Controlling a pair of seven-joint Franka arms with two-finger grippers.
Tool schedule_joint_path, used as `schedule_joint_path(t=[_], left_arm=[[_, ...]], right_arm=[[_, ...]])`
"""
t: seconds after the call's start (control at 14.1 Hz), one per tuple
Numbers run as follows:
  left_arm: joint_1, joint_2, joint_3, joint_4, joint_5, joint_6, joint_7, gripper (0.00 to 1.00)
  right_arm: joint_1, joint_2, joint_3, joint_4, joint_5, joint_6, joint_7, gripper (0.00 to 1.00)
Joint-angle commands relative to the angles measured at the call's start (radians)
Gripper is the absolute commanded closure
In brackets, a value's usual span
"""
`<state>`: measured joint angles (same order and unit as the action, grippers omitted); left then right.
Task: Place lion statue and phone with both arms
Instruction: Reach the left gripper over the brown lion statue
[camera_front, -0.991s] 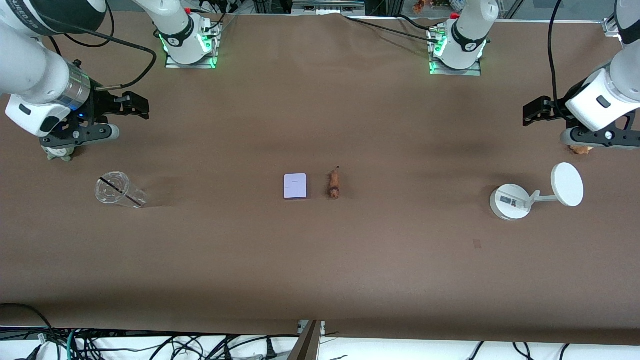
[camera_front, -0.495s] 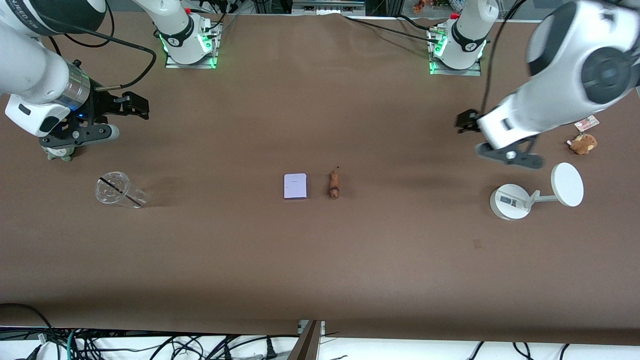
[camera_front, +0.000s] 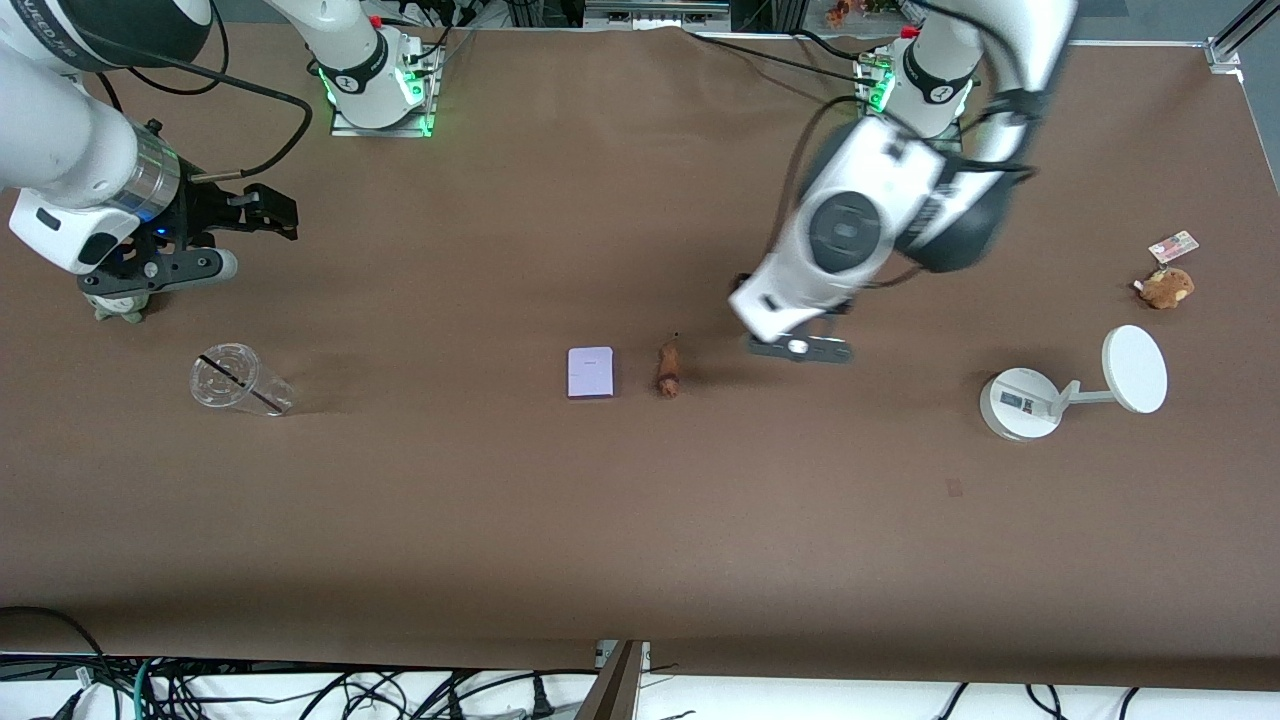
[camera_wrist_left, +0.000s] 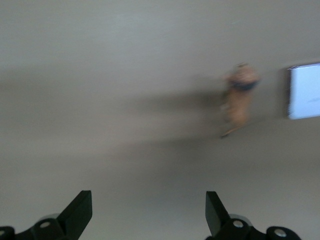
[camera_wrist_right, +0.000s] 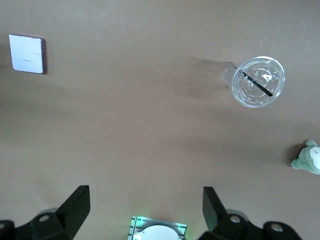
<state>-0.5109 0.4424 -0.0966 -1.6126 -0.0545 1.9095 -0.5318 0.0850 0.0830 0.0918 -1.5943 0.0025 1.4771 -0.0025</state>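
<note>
Phone (camera_front: 590, 372) and lion statue (camera_front: 667, 369) lay side by side at mid-counter (camera_front: 640, 520), neither yet grasped, so both placements remained. The left hand (camera_wrist_left: 148, 215), jaws wide and empty, hung over the counter just beside the statue toward the left arm's end. The right hand (camera_wrist_right: 145, 212) waited, spread and empty. The phone's faint marking was unreadable.

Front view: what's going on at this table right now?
Nothing is held yet. The left gripper, jaws open, is up over the table beside the lion statue, which lies next to the phone mid-table. The right arm waits at its own end of the table, the right gripper open, above a grey-green plush and farther from the camera than a clear cup standing upright.
</note>
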Motion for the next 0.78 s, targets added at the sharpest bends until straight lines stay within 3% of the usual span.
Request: schedule_joint_path(t=[0.0, 0.14, 0.5, 0.71], left_arm=[[-0.060, 0.067, 0.017, 0.028, -0.019, 0.165, -0.077, 0.00], [-0.110, 0.139, 0.018, 0.022, -0.013, 0.322, -0.079, 0.00], [-0.129, 0.254, 0.018, 0.023, 0.038, 0.543, -0.079, 0.00], [-0.138, 0.289, 0.020, 0.022, 0.044, 0.577, -0.079, 0.00]], right_arm=[[-0.001, 0.003, 0.003, 0.014, -0.004, -0.003, 0.009, 0.00], [-0.001, 0.003, 0.003, 0.014, -0.004, -0.004, 0.009, 0.00], [-0.001, 0.003, 0.003, 0.013, -0.004, -0.004, 0.009, 0.00], [-0.001, 0.003, 0.003, 0.013, -0.004, -0.005, 0.007, 0.00]])
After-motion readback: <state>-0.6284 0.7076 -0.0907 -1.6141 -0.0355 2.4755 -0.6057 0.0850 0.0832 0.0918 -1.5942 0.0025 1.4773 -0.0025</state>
